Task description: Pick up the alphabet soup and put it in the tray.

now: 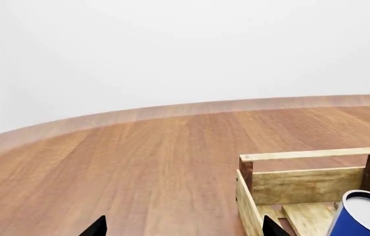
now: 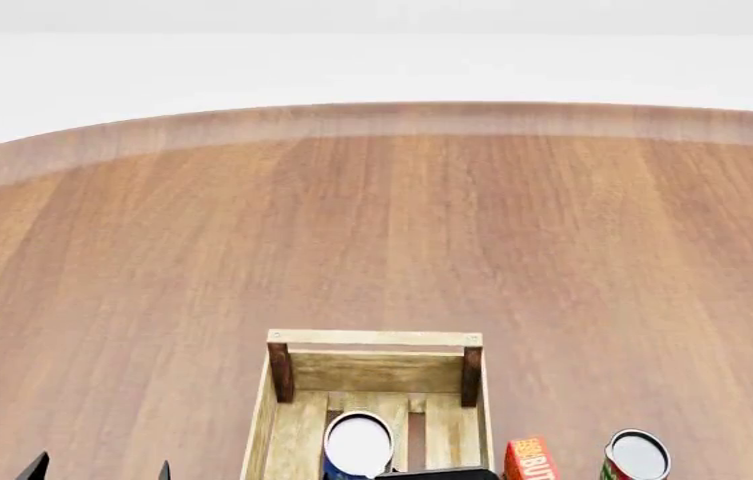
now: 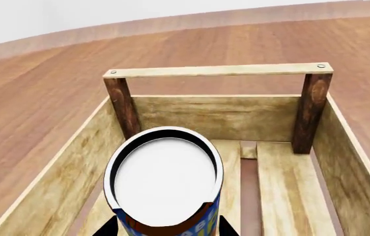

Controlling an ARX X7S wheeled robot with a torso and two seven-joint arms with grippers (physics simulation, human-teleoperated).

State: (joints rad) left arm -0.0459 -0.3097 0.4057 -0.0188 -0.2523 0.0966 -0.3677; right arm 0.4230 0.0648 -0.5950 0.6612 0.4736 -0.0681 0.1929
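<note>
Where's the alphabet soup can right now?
In the head view the alphabet soup is bottom centre, inside the tray, with the right hand at its sides; the red-labelled can stands outside, rightward.

The soup (image 3: 165, 184) is a can with a blue label and plain white top, upright, inside the tray's walls toward its left side. The tray (image 2: 376, 339) is a long crate of pale wooden slats with darker corner posts, sitting on the brown wooden desk (image 2: 376, 230).
</note>
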